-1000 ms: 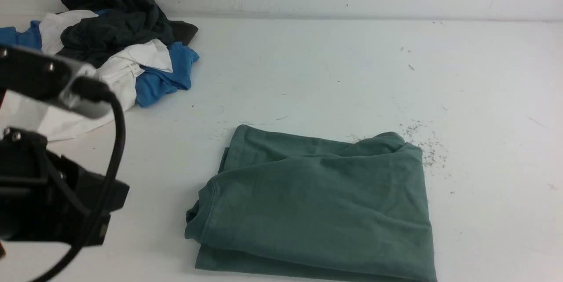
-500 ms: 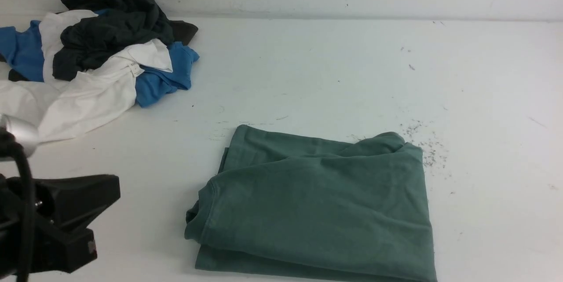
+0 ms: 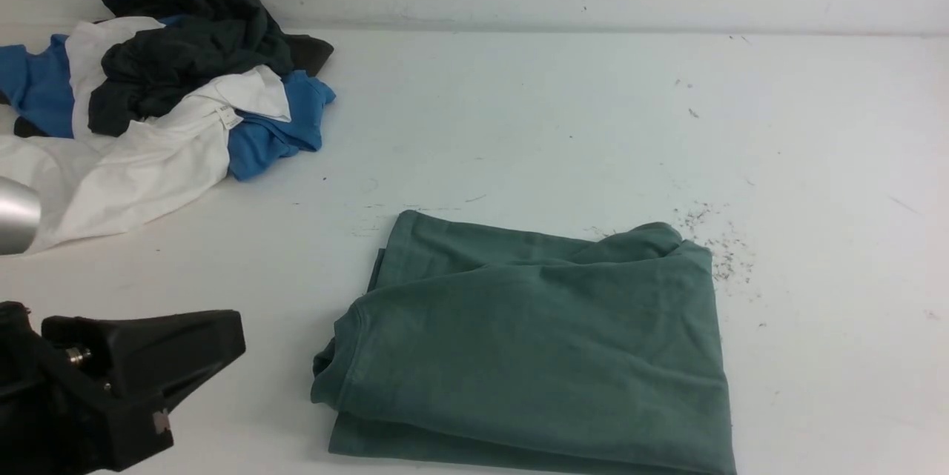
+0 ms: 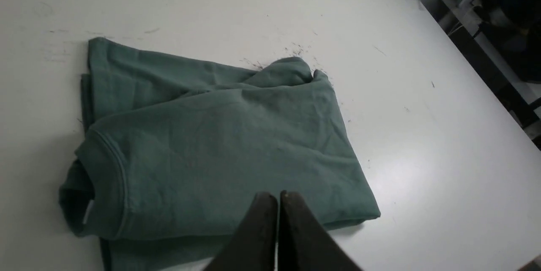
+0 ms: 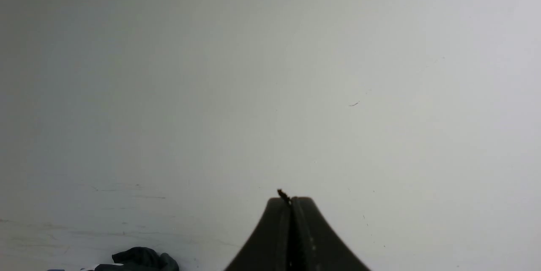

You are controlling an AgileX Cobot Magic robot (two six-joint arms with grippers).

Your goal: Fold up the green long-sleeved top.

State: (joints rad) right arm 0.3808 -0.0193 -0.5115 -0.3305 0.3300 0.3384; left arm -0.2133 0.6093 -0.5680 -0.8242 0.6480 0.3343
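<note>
The green long-sleeved top (image 3: pixel 534 341) lies folded into a rough rectangle on the white table (image 3: pixel 556 127), near its front edge. Its crew neck (image 4: pixel 80 195) points left, with a bit of white tag inside. My left gripper (image 3: pixel 239 338) hangs well above the table at the front left, a short way left of the top, shut and holding nothing. The left wrist view shows its fingertips pressed together (image 4: pixel 279 197) above the top's near edge (image 4: pixel 211 148). My right gripper (image 5: pixel 291 200) is outside the front view. Its own view shows it shut in front of the bare white wall, a speck of dark lint at its tip.
A heap of blue, white and dark garments (image 3: pixel 170 90) sits at the back left of the table. Dark lint specks (image 3: pixel 712 238) are scattered by the top's far right corner. Past the table's right edge stands dark equipment (image 4: pixel 498 30).
My left arm has turned at the front left, its gripper tip now pointing toward the top. The top has not moved.
</note>
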